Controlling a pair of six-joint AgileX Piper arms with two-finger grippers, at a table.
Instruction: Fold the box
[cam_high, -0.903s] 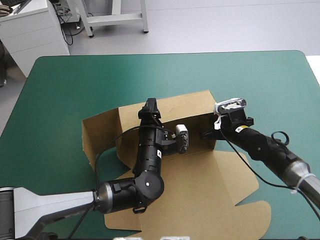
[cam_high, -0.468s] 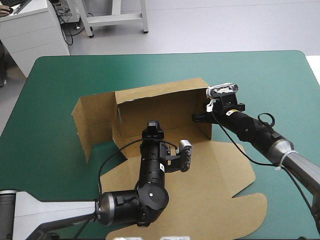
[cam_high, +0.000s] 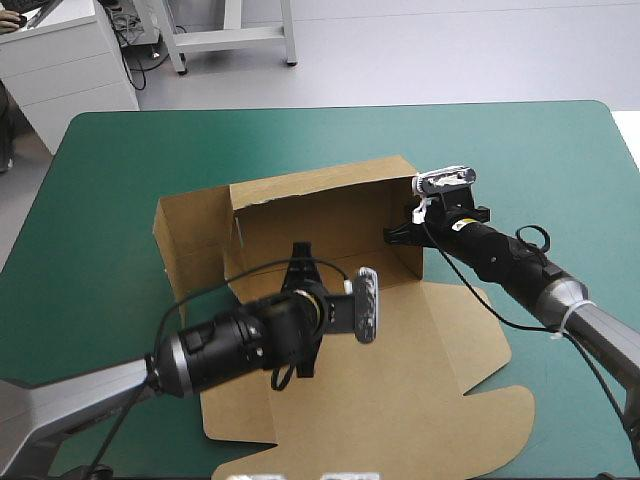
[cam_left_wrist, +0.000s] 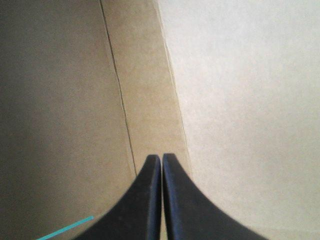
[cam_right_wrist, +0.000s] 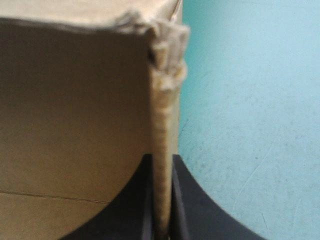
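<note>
Box (cam_high: 330, 215): brown board, middle of the worktop (cam_high: 520, 160) on its teal-green cover. Back and side walls raised, lid panel flat toward the near edge.

Right gripper (cam_right_wrist: 161, 159): 2 black fingers clamped on the upper edge of the box's right wall, just short of its crumpled far corner, with the board between them.

Left gripper (cam_left_wrist: 161, 156): fingers pressed together in 1 point, holding nothing, inside the tray with tips toward a crease. Contact with the board cannot be told.
</note>
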